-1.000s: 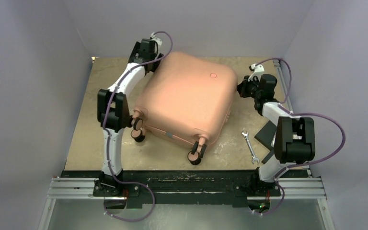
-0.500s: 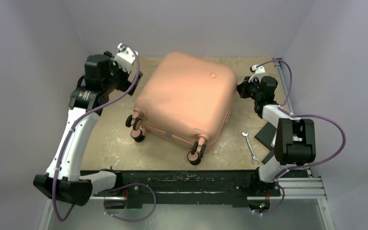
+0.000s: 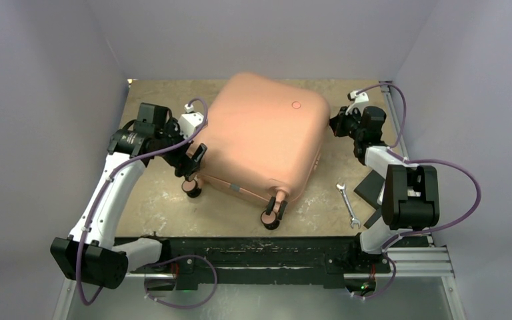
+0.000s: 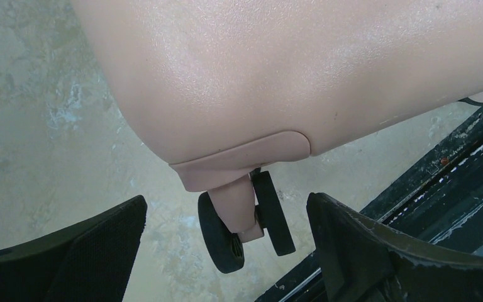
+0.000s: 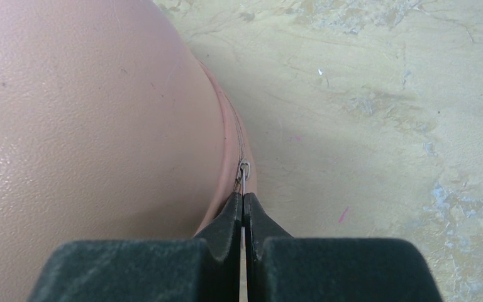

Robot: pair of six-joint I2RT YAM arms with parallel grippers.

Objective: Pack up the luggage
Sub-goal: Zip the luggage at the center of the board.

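Note:
The salmon-pink luggage (image 3: 260, 137) lies closed on the table, its dark wheels toward the near edge. My left gripper (image 3: 197, 155) is open at its near-left corner. In the left wrist view the fingers stand wide on either side of a double wheel (image 4: 242, 220) under the shell (image 4: 289, 69), touching nothing. My right gripper (image 3: 335, 125) is at the luggage's right side. In the right wrist view it (image 5: 243, 200) is shut on the thin metal zipper pull (image 5: 243, 173) at the seam beside the shell (image 5: 88, 126).
A silver wrench (image 3: 348, 205) lies on the table to the right of the luggage. Flat black pads (image 3: 371, 187) sit under my right arm. A black rail (image 3: 260, 248) runs along the near edge, also close to the wheel as the rail (image 4: 453, 163).
My left arm swung out from the luggage's far-left corner, then came over to the near-left wheel. The right gripper and the luggage have not moved.

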